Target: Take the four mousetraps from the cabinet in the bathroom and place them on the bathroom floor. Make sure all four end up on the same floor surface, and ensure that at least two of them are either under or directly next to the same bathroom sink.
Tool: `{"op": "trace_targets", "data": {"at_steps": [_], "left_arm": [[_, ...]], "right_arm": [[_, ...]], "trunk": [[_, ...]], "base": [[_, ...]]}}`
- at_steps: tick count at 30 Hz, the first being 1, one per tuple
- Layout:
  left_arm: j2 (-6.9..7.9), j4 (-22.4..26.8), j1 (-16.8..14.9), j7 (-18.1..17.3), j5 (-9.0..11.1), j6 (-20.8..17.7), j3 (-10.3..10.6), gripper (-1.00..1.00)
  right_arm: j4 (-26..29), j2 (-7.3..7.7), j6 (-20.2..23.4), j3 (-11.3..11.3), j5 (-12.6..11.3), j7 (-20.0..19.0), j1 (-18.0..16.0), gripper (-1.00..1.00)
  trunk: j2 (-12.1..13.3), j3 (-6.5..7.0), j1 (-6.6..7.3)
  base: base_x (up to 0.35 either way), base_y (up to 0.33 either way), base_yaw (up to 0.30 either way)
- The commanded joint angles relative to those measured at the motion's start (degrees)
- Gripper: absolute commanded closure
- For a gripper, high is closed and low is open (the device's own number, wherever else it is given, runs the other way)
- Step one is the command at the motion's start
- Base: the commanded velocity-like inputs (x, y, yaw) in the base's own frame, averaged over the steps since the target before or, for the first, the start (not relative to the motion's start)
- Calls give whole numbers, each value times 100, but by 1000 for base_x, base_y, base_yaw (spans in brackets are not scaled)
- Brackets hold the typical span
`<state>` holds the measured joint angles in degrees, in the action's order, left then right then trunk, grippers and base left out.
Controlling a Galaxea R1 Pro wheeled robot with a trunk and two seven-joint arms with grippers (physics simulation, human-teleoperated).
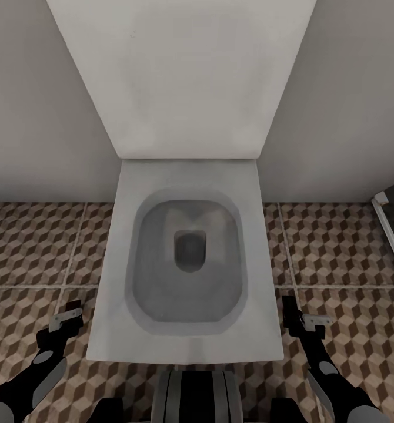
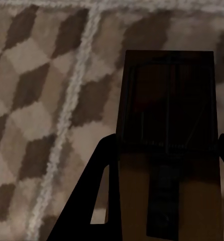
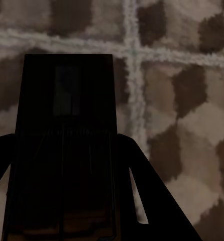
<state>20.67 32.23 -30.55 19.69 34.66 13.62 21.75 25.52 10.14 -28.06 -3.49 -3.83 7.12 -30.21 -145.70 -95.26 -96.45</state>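
A small brown mousetrap (image 2: 167,125) with dark wire parts sits between the fingers (image 2: 87,201) of my left gripper (image 2: 162,165), which is shut on it above the cube-patterned bathroom floor (image 2: 36,100). A second mousetrap (image 3: 67,140), dark in shadow, is clamped in my right gripper (image 3: 67,170). In the head view the left gripper (image 1: 67,314) hangs low beside the toilet's left side. The right gripper (image 1: 300,317) hangs at the toilet's right side, over the floor (image 1: 32,247). The cabinet is out of view.
A white toilet (image 1: 162,341) with its lid (image 1: 185,76) raised stands straight ahead against the grey wall (image 1: 32,117). A dark framed panel edge (image 1: 391,223) stands at the far right. Tiled floor lies open on both sides of the toilet.
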Motion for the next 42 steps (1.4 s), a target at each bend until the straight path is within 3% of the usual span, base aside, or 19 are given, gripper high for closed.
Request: {"op": "trace_targets", "data": {"at_steps": [1,11,17,38,42], "left_arm": [[8,3,-4,43,42,26,49,100],[3,3,-4,43,41,26,49,100],[5,3,-4,43,41,26,49,100],[17,3,-4,43,41,26,49,100],[7,3,-4,45,41,26,49,100]], "right_arm": [[-3,5,-25,-37,-58,9,-2,100],[-4,5,-41,-37,-57,9,-2,100],[-3,5,-34,-37,-57,11,-2,100],[-3,5,-39,-37,-73,35,-2,100],[-3,5,-41,-37,-74,35,-2,100]], "trunk": [[-1,-3,1],[-1,-3,1],[-9,-136,-15],[-9,-136,-15],[-15,-224,-25]], "base": [[0,0,0],[0,0,0],[0,0,0],[0,0,0],[0,0,0]]}}
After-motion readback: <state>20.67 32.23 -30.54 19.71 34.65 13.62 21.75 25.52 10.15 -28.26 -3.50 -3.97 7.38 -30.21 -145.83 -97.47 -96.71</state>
